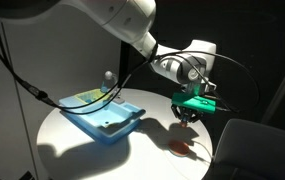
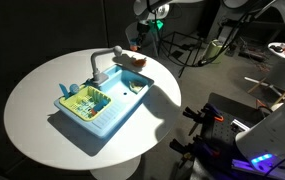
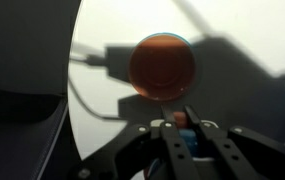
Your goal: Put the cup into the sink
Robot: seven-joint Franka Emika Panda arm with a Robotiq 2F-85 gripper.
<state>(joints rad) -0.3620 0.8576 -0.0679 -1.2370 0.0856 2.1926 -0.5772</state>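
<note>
My gripper (image 3: 185,128) hangs a little above the round orange saucer (image 3: 162,68), which lies on the white table. The jaws are nearly together, and a small orange piece, the cup (image 3: 189,138), shows between the fingers. The cup is too small to make out in the exterior views. In an exterior view the gripper (image 1: 187,115) hovers over the saucer (image 1: 185,148), well away from the light-blue sink (image 1: 102,115). The sink (image 2: 102,100) with its grey faucet (image 2: 100,65) also shows in an exterior view, with the saucer (image 2: 135,60) just beyond its far corner.
The round white table (image 1: 72,140) carries the sink and saucer. Green and yellow toy pieces (image 2: 85,100) lie in one compartment of the sink. Black cables (image 1: 22,80) run along the arm. A grey chair (image 1: 252,145) stands beside the table edge.
</note>
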